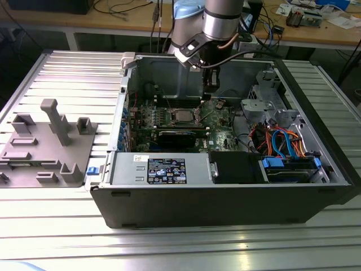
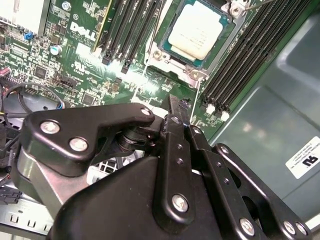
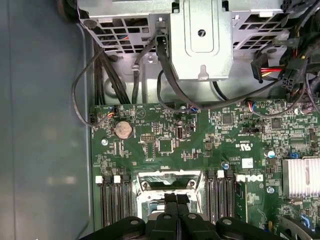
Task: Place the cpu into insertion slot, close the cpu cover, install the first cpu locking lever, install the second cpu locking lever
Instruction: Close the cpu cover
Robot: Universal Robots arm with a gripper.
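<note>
The cpu [image 2: 197,31] lies silver face up in the insertion slot [image 2: 165,59] of the green motherboard, with the cpu cover's silver frame [image 2: 186,73] standing open at the socket's edge. A thin metal lever rod [image 2: 251,4] shows at one corner of the socket. My gripper [image 2: 179,104] is shut with nothing between its black fingers, and hovers just beside the socket's edge. In the first wrist view the fingertips [image 3: 171,200] meet over the socket frame [image 3: 167,181]. In the exterior view the gripper [image 1: 210,93] hangs inside the open case, to the right of the cpu [image 1: 181,116].
Black memory slots [image 2: 252,55] flank the socket on both sides. A metal drive cage [image 3: 200,37] with black cables stands near the board's edge. The case walls [image 1: 225,206] surround the board. A grey fixture [image 1: 51,141] sits on the table at the exterior view's left.
</note>
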